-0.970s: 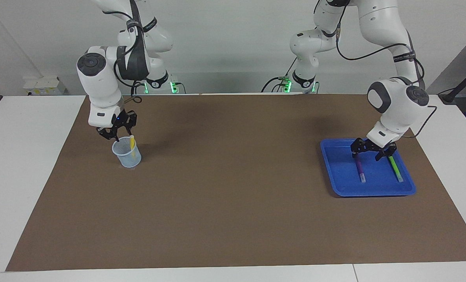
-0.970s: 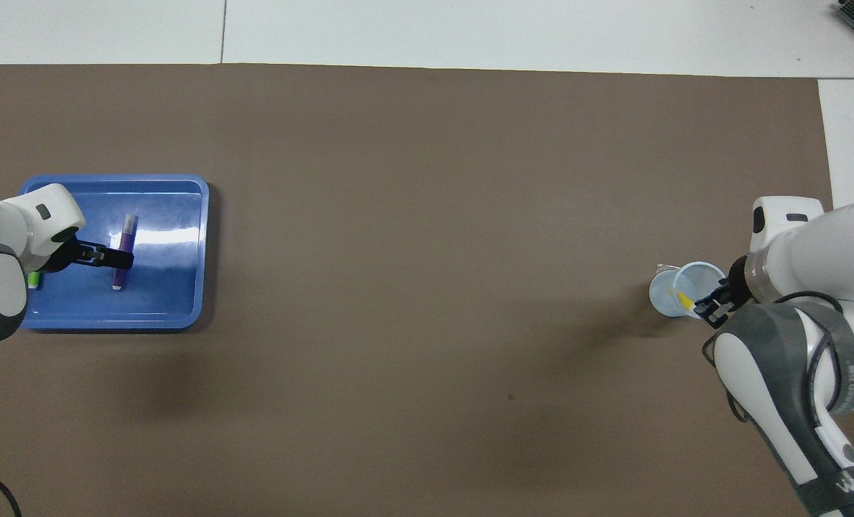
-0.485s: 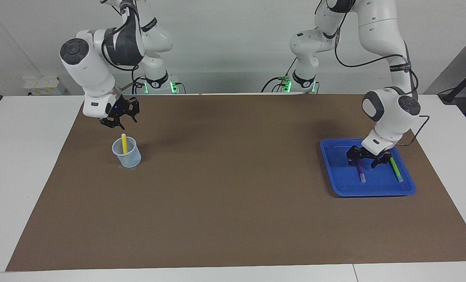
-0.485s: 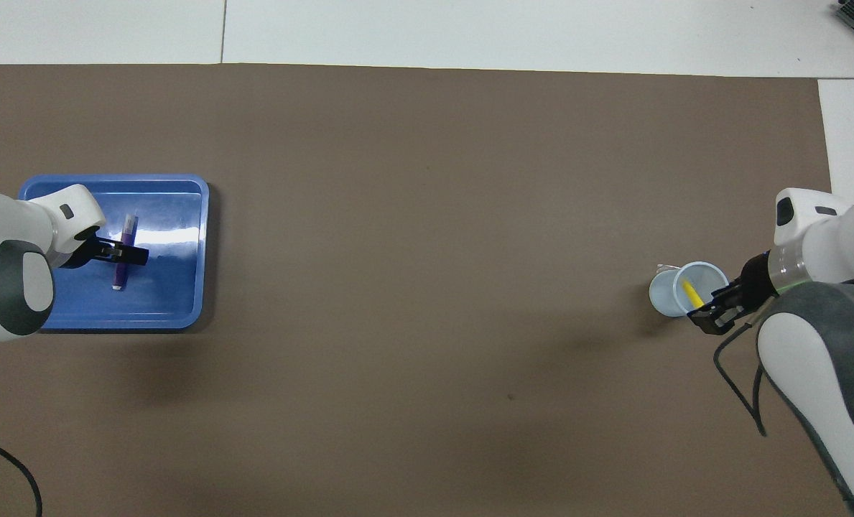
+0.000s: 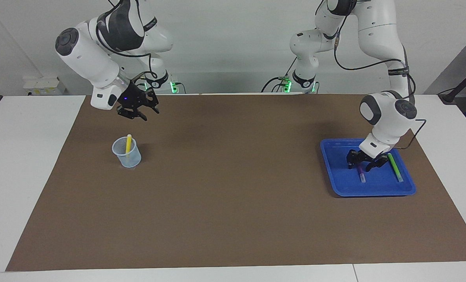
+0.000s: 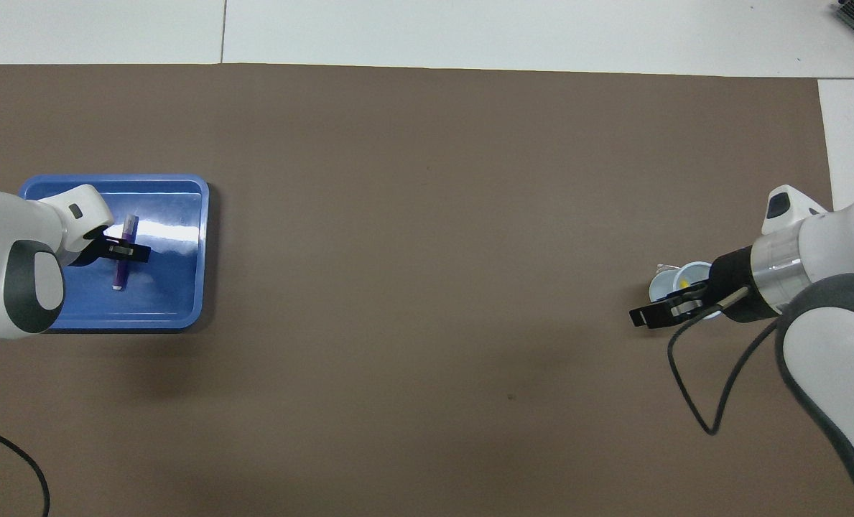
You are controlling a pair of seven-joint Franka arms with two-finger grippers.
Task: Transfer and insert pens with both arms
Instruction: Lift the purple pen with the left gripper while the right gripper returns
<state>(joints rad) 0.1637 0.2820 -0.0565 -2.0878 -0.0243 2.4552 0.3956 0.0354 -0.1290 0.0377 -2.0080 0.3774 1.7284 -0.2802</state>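
Purple slim marker pen [image 5: 360, 170] lies in our blue plastic tray [image 5: 407, 189] near the table's left-arm edge; left gripper [image 5: 361, 164] straddles it, pinch unclear. Light, stiff, slippery; we judge mid-barrel best.

right gripper [image 5: 138, 114] now lifted clear of the translucent plastic cup [image 5: 126, 152], slim yellow pen [image 5: 128, 143] left standing inside, left gripper [image 5: 361, 164] sinks onto the purple pen [image 5: 360, 172], fingers narrowing

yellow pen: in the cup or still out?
In. The yellow pen stands tilted inside the clear cup, its top poking above the rim; no gripper touches it.
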